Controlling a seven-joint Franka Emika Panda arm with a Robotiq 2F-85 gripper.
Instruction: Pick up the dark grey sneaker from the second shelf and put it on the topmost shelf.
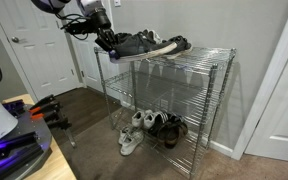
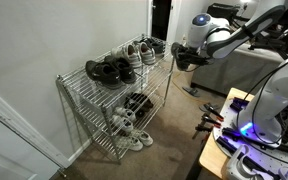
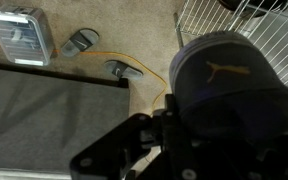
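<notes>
Wrist view shows the gripper (image 3: 179,128) clenched on the dark grey sneaker (image 3: 229,85) just beside the topmost shelf (image 1: 199,57), so carry it above the rim, then inward, before releasing.

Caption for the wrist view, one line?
Gripper holds the dark grey sneaker over carpet, beside the wire rack.

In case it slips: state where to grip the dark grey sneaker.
Grip the dark grey sneaker across its heel, coming from behind. The heel is the narrow, rounded end and faces the wrist camera; the gripper appears shut on it there.
</notes>
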